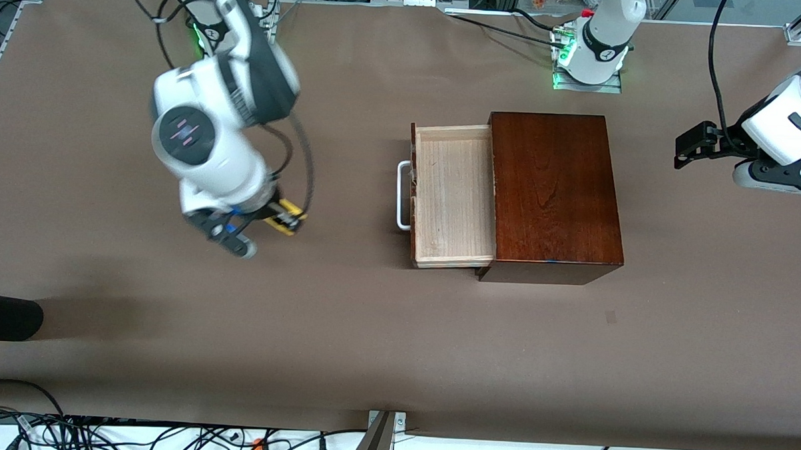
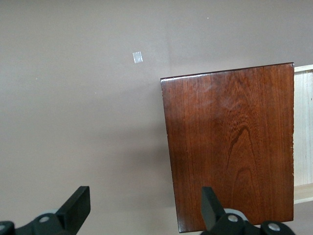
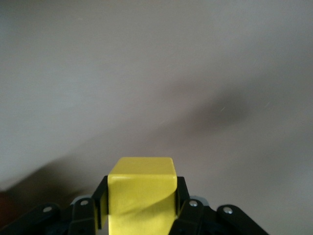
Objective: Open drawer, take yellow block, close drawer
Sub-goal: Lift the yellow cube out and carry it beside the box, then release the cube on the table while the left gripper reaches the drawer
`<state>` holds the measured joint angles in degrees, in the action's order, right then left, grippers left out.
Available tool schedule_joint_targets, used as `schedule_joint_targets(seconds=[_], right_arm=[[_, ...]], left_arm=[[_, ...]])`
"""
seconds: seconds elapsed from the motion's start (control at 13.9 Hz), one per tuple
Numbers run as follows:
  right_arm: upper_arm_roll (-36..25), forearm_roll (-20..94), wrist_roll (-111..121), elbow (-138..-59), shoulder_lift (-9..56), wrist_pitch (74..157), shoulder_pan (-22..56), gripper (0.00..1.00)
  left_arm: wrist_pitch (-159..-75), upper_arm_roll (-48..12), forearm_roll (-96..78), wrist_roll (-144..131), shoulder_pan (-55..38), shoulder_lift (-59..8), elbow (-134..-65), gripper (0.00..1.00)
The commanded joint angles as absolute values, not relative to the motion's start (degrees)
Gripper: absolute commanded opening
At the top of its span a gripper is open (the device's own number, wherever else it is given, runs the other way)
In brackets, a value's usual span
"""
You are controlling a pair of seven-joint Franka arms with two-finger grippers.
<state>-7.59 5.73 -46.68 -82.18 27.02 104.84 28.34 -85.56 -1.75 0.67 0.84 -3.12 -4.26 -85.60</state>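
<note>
The dark reddish-brown box [image 1: 555, 190] stands mid-table toward the left arm's end. Its drawer [image 1: 451, 193] is pulled out toward the right arm's end, with the pale-wood tray bare inside and the white bar handle [image 1: 401, 195] at its front. My right gripper [image 1: 277, 222] is shut on the yellow block [image 1: 287, 216] and holds it over bare table at the right arm's end. In the right wrist view the block [image 3: 142, 196] sits between the fingers [image 3: 182, 196]. My left gripper [image 1: 693, 145] waits open and empty beside the box [image 2: 230, 147].
A small pale tape mark [image 1: 610, 317] lies on the brown table nearer the front camera than the box. A black object [image 1: 4, 316] juts in at the right arm's end. Cables [image 1: 100, 434] run along the table's near edge.
</note>
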Motion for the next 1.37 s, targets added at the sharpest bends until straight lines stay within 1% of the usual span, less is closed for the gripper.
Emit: schedule_joint_targets(seconds=[0.0, 0.36, 0.51, 0.72, 0.79, 0.87, 1.01, 1.15, 1.23, 1.3], right_arm=[[-10.7, 6.5, -31.6, -89.3, 25.1, 106.5, 27.2, 0.15], [-16.9, 6.5, -10.3, -108.4, 20.3, 123.2, 27.2, 0.14], [-17.8, 6.5, -4.8, -113.9, 20.7, 129.4, 27.2, 0.13], [-17.8, 6.5, -2.6, -123.2, 20.8, 143.5, 27.1, 0.13], [-17.8, 6.5, -2.3, -124.0, 21.0, 144.7, 27.1, 0.22], [-17.8, 6.5, -2.3, -124.0, 21.4, 144.8, 27.1, 0.41], [-17.8, 6.5, -2.2, -123.8, 22.0, 144.6, 27.1, 1.0], [-17.8, 6.5, -1.7, -122.5, 20.7, 142.2, 27.1, 1.0], [-17.8, 6.5, -2.1, -120.2, 20.0, 138.6, 27.2, 1.0], [-17.9, 6.4, -1.6, -116.1, 19.5, 133.3, 27.2, 1.0]], left_arm=[[-85.8, -1.5, 0.4, 1.4, -3.5, -4.0, -86.0, 1.0], [-85.9, -1.6, -0.1, 1.5, -3.7, -4.0, -86.0, 1.0], [-85.8, -1.6, -0.3, 1.8, -3.7, -4.1, -86.0, 1.0], [-85.9, -3.7, -1.0, 1.8, -4.1, -4.3, -85.9, 1.0], [-85.9, -5.4, -2.0, 2.2, -4.3, -4.7, -85.9, 1.0], [-85.9, -8.1, -2.1, 2.3, -4.8, -5.5, -84.7, 1.0], [-85.9, -14.2, -1.6, 2.2, -6.0, -7.4, -83.1, 1.0], [-86.3, -19.0, -1.8, 2.3, -7.2, -8.6, -82.9, 1.0], [-86.7, -20.7, -1.8, 2.4, -7.9, -9.8, -82.1, 1.0], [-86.7, -22.4, -1.6, 3.4, -9.1, -11.1, -81.6, 1.0]])
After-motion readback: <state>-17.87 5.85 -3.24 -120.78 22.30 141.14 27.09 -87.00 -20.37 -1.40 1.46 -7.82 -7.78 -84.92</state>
